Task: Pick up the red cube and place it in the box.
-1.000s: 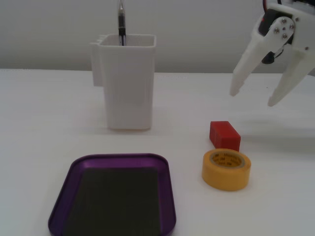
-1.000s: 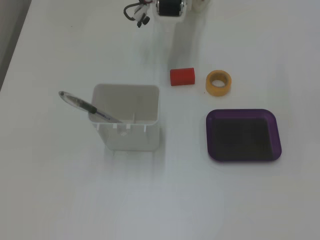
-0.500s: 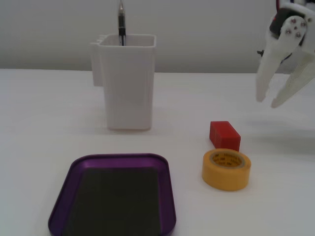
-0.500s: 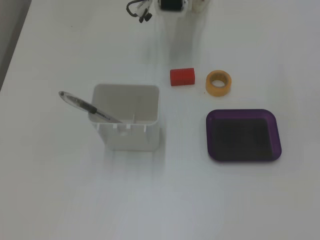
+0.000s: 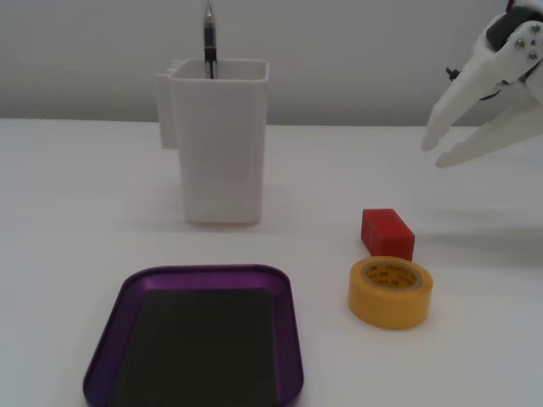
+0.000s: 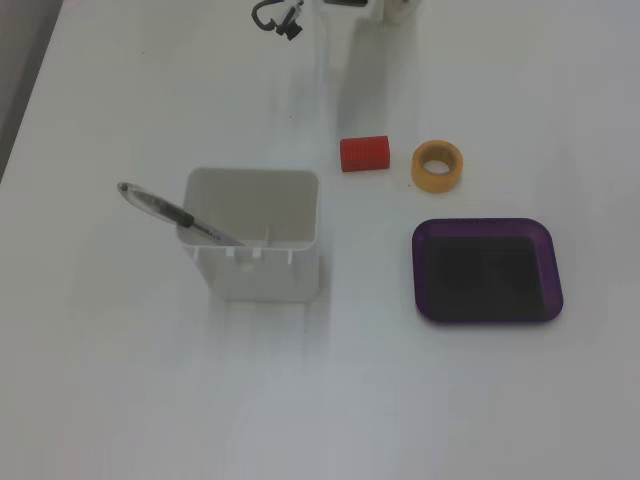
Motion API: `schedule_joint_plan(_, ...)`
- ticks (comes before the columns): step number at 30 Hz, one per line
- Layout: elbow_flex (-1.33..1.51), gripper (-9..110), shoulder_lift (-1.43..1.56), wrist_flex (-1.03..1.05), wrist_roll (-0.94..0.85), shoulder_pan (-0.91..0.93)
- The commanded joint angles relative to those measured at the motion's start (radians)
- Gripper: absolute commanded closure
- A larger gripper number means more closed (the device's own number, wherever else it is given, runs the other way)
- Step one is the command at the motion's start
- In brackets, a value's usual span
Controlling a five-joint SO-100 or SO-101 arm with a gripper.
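The red cube (image 5: 389,232) lies on the white table, right of centre in a fixed view; it also shows in the other fixed view (image 6: 364,153). The purple box (image 5: 115,318) with a dark floor sits at the front, empty, and it shows at the right in the other fixed view (image 6: 487,230). My white gripper (image 5: 434,153) hangs in the air at the upper right, above and behind the red cube, with its two fingers slightly apart and nothing between them. In the other fixed view only part of the gripper shows at the top edge.
A yellow tape roll (image 5: 389,292) lies just in front of the red cube, close to it (image 6: 437,166). A tall white container (image 5: 218,151) with a pen (image 6: 178,215) in it stands behind the box.
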Motion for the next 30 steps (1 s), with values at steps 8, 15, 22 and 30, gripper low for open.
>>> schedule_joint_plan(8,-0.067,93,-0.192,0.029,-0.009,0.003)
schedule_joint_plan(15,-0.394,92,-0.686,0.071,-0.037,0.002)
schedule_joint_plan(22,-0.693,87,-1.081,0.167,-0.04,-0.069)
schedule_joint_plan(30,-0.788,80,-1.252,0.149,-0.031,-0.172)
